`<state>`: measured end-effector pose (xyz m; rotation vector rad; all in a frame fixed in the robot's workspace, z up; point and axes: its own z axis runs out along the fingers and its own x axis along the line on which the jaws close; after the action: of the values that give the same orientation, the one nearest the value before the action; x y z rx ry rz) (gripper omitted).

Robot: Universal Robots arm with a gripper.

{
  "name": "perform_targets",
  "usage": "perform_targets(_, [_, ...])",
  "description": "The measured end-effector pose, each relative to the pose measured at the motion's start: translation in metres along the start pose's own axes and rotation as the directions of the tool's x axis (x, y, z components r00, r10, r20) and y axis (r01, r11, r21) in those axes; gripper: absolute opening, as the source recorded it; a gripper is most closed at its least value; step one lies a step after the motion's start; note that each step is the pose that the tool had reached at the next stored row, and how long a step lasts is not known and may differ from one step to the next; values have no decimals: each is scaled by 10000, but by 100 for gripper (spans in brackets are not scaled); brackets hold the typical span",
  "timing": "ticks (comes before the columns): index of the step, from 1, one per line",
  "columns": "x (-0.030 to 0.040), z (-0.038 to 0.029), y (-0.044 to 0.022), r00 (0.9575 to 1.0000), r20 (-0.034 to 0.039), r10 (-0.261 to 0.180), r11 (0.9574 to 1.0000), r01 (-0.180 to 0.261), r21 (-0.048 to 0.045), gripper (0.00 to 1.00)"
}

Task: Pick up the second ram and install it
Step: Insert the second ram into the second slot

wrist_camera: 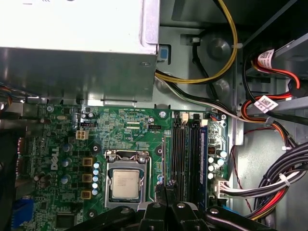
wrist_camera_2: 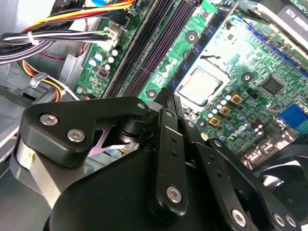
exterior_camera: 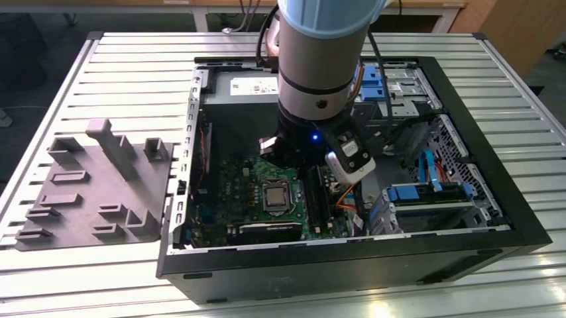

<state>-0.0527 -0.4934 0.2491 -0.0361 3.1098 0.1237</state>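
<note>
1. The gripper [exterior_camera: 311, 173] hangs inside the open computer case [exterior_camera: 265, 271], which lies on its side on the slatted table [exterior_camera: 106, 73]. That leaves the green motherboard [wrist_camera: 130, 130] facing up, reachable from above.
2. In both wrist views the black linkage of the gripper sits low over the board, right above the long black memory sockets [wrist_camera: 185, 154] beside the processor [wrist_camera: 126, 185].
3. In the second wrist view a thin dark blade stands on edge at the front of the linkage; I take it for the second ram [wrist_camera_2: 168, 103], pinched between the jaws and aligned with the sockets [wrist_camera_2: 159, 38], as it would need to be to go in. The jaws themselves are hidden behind the linkage, so whether they are pressed on it I cannot tell for certain.
4. A stick with a bluish edge [wrist_camera: 203, 154] already stands in the socket nearest the bundled cables [wrist_camera: 279, 187].
5. The grey holder tray [exterior_camera: 97, 185] rests on the table beside the case, towards the exterior view's left edge, well away from the arm.
</note>
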Motion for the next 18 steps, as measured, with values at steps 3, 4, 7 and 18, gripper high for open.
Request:
perform_targets(3, [0,8,0,10000,0,1,10000,-1,0,11])
perform_targets(4, [0,11,-1,10000,0,1,10000,-1,0,11])
perform_targets(7, [-4,18,-1,10000,0,1,10000,-1,0,11])
perform_targets(18, [-63,46,-5,10000,8,91,10000,-91,2,11])
